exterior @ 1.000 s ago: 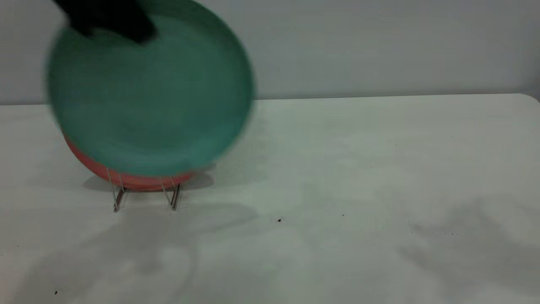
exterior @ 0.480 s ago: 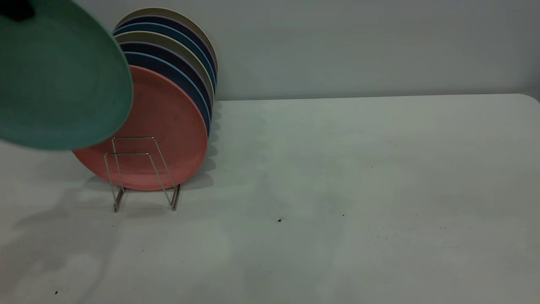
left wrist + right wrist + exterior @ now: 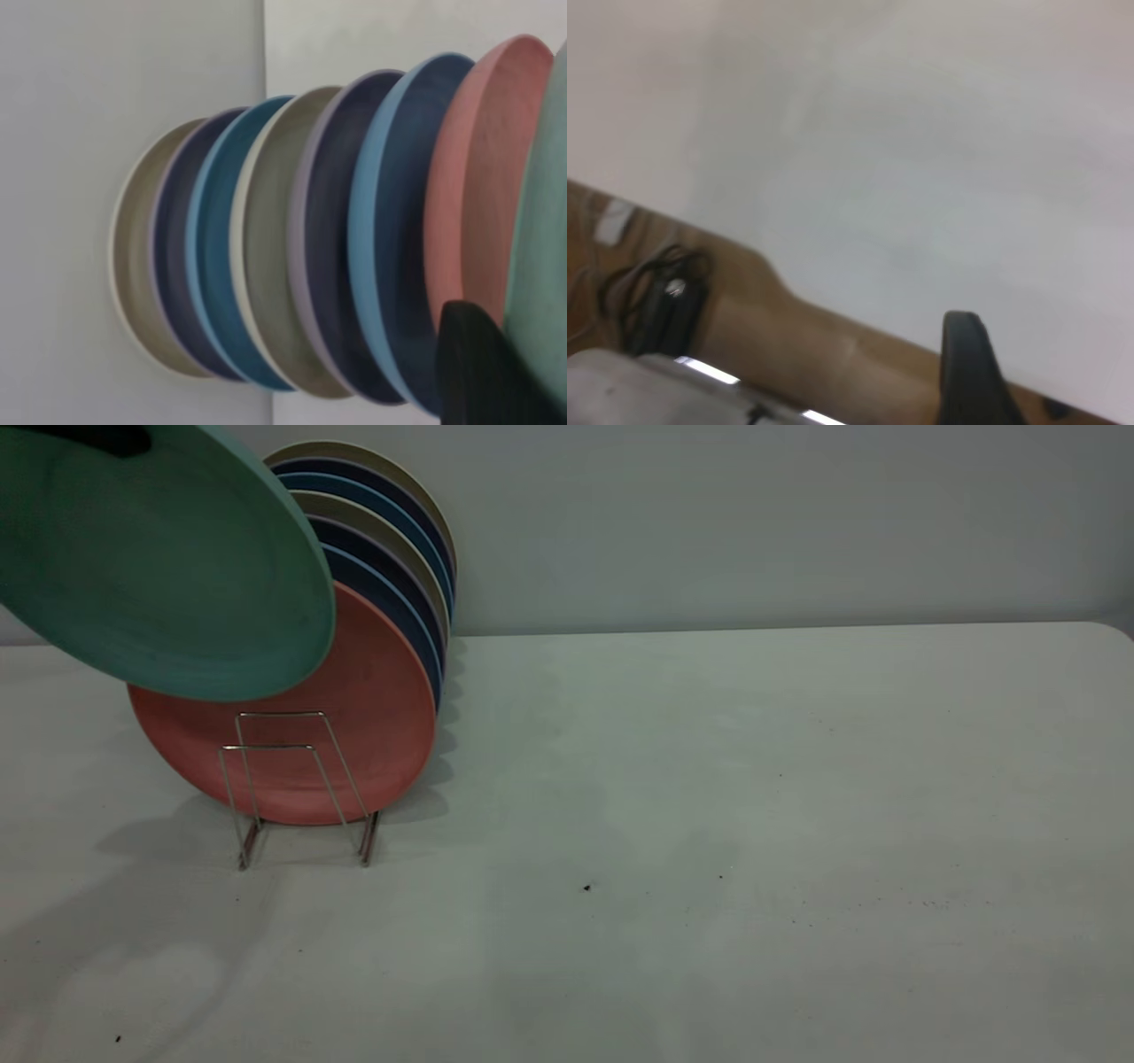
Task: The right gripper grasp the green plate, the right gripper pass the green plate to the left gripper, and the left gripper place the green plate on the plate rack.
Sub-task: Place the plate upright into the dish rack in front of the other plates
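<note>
The left claw (image 3: 97, 438) pinches the green plate (image 3: 168, 567) by its upper rim and holds it tilted in the air, in front of and above the pink plate (image 3: 354, 726) that stands foremost in the rack (image 3: 301, 788) on the desk (image 3: 709, 824). To seat it well, the plate should probably be brought upright, parallel to the pink one, and lowered so its bottom edge drops into the free front wire loops before the claw lets go. The right claw (image 3: 966, 372) is moving off to the side, only one finger showing, so I cannot tell how it stands.
</note>
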